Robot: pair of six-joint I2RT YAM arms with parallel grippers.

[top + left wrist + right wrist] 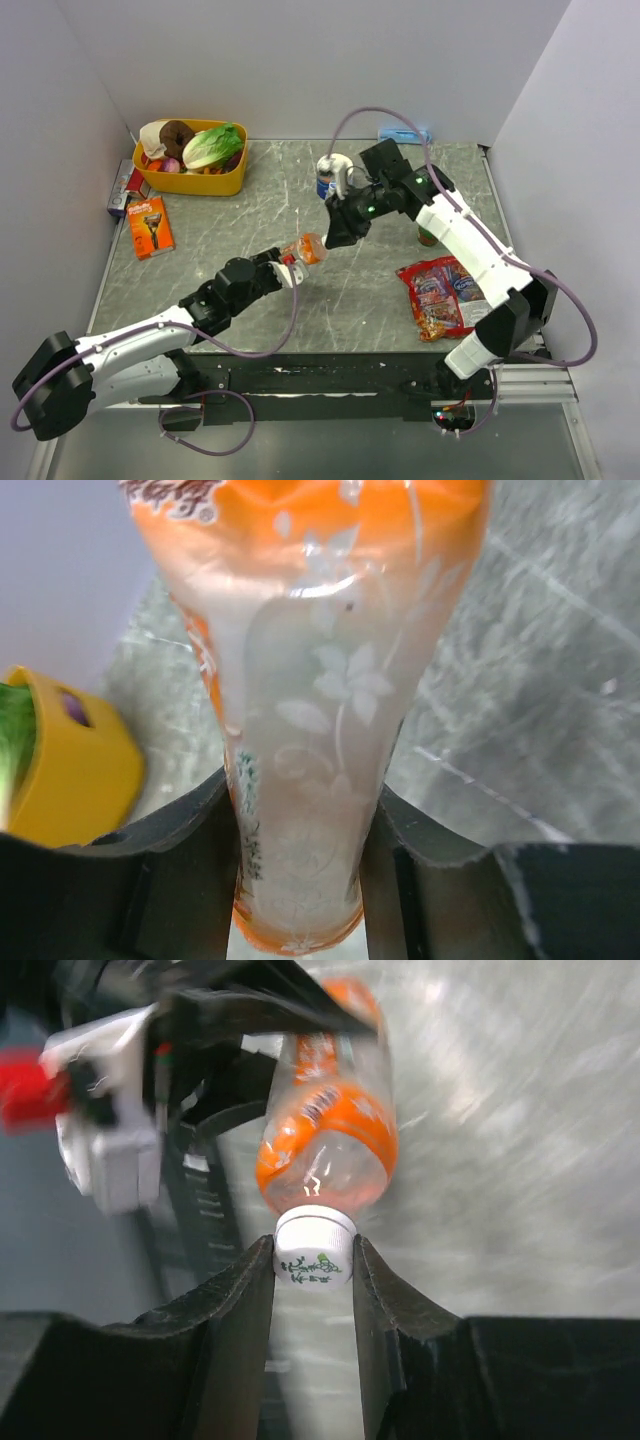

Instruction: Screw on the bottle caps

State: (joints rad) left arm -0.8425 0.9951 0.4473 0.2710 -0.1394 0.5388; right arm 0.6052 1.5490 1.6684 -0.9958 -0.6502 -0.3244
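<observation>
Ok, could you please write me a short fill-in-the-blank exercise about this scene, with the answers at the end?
1. The left tool is shut on a bottle whose label is ____ in colour.
2. The cap pinched by the right tool is ____ in colour.
3. The lettuce lies in a tub that is ____ in colour.
Answers: orange; white; yellow.

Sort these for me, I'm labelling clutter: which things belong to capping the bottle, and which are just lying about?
In the job:
orange bottle, held by the left gripper
white cap at its mouth, pinched by the right gripper

Lying about:
yellow tub of food
razor pack
snack packet
</observation>
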